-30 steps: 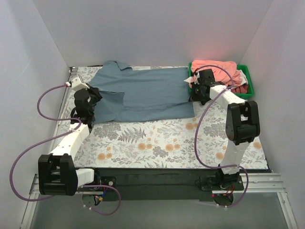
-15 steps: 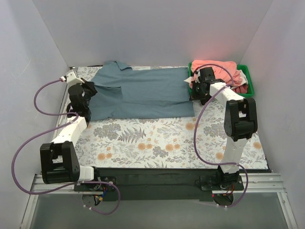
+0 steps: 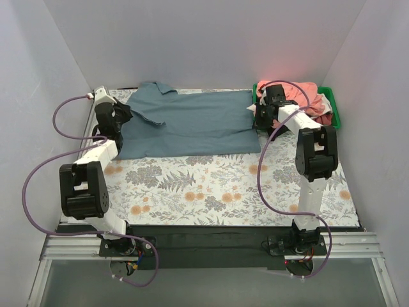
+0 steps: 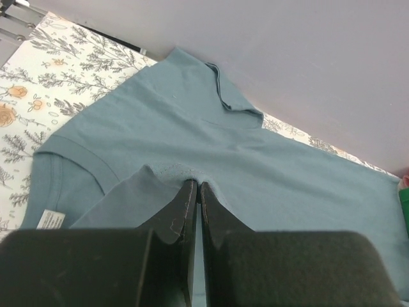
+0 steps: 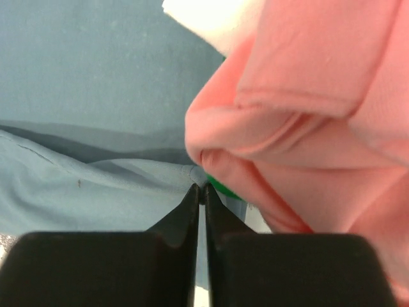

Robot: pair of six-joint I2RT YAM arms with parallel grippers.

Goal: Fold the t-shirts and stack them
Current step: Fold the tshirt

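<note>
The dusty grey-blue t-shirt (image 3: pixel 192 125) lies spread across the far half of the table, collar at the far left. My left gripper (image 3: pixel 121 115) is shut on a pinch of its cloth (image 4: pixel 172 173) near the left sleeve. My right gripper (image 3: pixel 259 118) is shut on the shirt's right hem (image 5: pixel 199 174), right beside the green basket. Salmon-pink shirts (image 3: pixel 294 96) are heaped in that basket and fill the right of the right wrist view (image 5: pixel 307 115), with a white piece (image 5: pixel 204 19) above them.
The green basket (image 3: pixel 332 109) stands at the far right corner. The grey floral-print table cover (image 3: pixel 211 185) spans the near half. White walls close in the left, back and right. A white label (image 4: pixel 50 219) shows inside the shirt's collar.
My left gripper has moved toward the far left with the shirt's cloth, pulling the near left part back. My right gripper has shifted slightly farther along the hem.
</note>
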